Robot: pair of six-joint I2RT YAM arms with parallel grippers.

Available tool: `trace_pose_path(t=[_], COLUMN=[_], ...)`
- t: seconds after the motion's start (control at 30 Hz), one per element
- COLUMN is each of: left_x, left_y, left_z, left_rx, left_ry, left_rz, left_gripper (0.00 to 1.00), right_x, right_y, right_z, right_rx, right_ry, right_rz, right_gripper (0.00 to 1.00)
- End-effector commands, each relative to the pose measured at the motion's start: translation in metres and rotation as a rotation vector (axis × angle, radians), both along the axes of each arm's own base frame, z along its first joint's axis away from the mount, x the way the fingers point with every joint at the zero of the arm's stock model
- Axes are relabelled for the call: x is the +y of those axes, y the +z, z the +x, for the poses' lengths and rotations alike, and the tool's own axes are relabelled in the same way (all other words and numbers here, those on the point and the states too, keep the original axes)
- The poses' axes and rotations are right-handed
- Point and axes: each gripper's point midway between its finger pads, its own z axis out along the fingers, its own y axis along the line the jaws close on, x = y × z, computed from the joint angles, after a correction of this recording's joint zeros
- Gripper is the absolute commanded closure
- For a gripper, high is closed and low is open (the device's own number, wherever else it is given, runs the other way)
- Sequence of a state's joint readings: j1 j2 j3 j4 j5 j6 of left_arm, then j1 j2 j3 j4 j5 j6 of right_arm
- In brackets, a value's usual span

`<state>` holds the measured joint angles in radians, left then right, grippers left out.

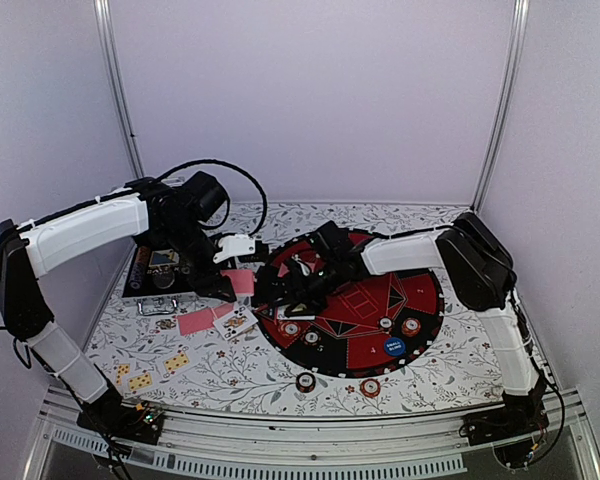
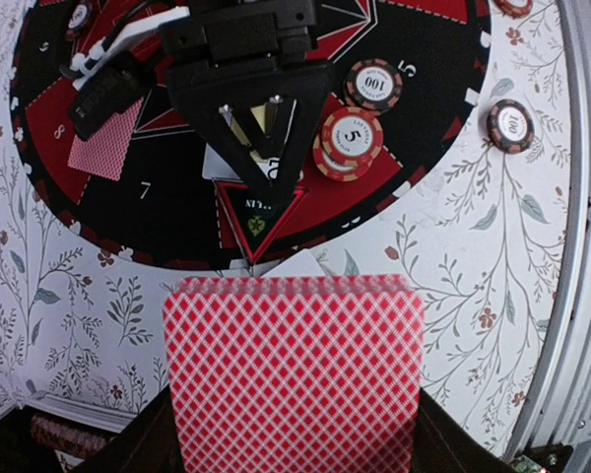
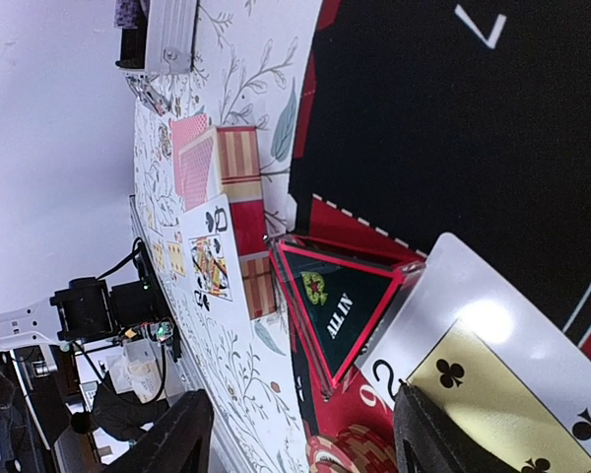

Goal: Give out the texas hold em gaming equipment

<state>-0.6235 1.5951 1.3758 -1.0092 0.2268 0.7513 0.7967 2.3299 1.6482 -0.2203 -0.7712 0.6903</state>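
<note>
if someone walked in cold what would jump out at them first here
The big round black-and-red mat on the flowered table, right of centre, with poker chips stacked near its edge. Both arms meet at the mat's left rim: the left fingers hold a red-backed deck, and the right fingers are open near a face-up club card beside a triangular ALL IN marker.

On the table (image 1: 460, 375), the round mat (image 1: 420, 330) lies right of the open case (image 1: 160, 272), with loose cards (image 1: 195, 321) between them and chips (image 1: 306, 381) before the mat.
</note>
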Motion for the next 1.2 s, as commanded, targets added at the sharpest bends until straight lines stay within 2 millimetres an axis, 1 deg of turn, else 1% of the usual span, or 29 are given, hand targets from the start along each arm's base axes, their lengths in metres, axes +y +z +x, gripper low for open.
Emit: trace_pose_path(t=[0.0,0.03,0.07,0.1,0.17,0.23,0.37,0.43,0.5,0.73,0.83,0.97,1.17], left_x=[-0.001,-0.001,-0.001,-0.001,-0.002,-0.003,-0.005,-0.006,-0.008,-0.013,-0.012,-0.013,-0.016], left_y=[0.016,0.016,0.016,0.016,0.017,0.018,0.018,0.02,0.021,0.025,0.022,0.023,0.026], left_z=[0.003,0.003,0.003,0.003,0.003,0.004,0.005,0.007,0.008,0.011,0.01,0.011,0.013], left_rx=[-0.032,-0.032,-0.032,-0.031,-0.03,-0.028,-0.028,-0.031,-0.032,-0.031,-0.027,-0.027,-0.028], left_ry=[-0.003,-0.005,-0.004,-0.006,-0.007,-0.007,0.0,0.001,0.0,-0.002,0.0,0.0,-0.002], left_rz=[-0.031,-0.031,-0.03,-0.032,-0.034,-0.039,-0.047,-0.053,-0.058,-0.07,-0.063,-0.067,-0.078], left_gripper=[0.51,0.51,0.51,0.51,0.51,0.51,0.51,0.51,0.51,0.51,0.51,0.51,0.51], right_x=[-0.022,-0.027,-0.03,-0.032,-0.033,-0.033,-0.029,-0.022,-0.015,0.011,0.018,0.026,0.043], right_y=[0.032,0.039,0.056,0.062,0.08,0.098,0.12,0.128,0.133,0.137,0.138,0.139,0.132], right_z=[0.023,0.026,0.028,0.027,0.024,0.016,0.001,-0.005,-0.01,-0.018,-0.022,-0.026,-0.029], right_rx=[-0.057,-0.064,-0.084,-0.09,-0.104,-0.111,-0.088,-0.089,-0.091,-0.085,-0.08,-0.071,-0.05], right_ry=[-0.068,-0.084,-0.093,-0.099,-0.105,-0.091,-0.084,-0.067,-0.049,-0.002,0.012,0.024,0.04], right_rz=[0.012,0.024,0.053,0.07,0.11,0.176,0.272,0.289,0.3,0.325,0.339,0.35,0.35], right_gripper=[0.31,0.29,0.28,0.26,0.23,0.21,0.19,0.18,0.18,0.17,0.17,0.17,0.16])
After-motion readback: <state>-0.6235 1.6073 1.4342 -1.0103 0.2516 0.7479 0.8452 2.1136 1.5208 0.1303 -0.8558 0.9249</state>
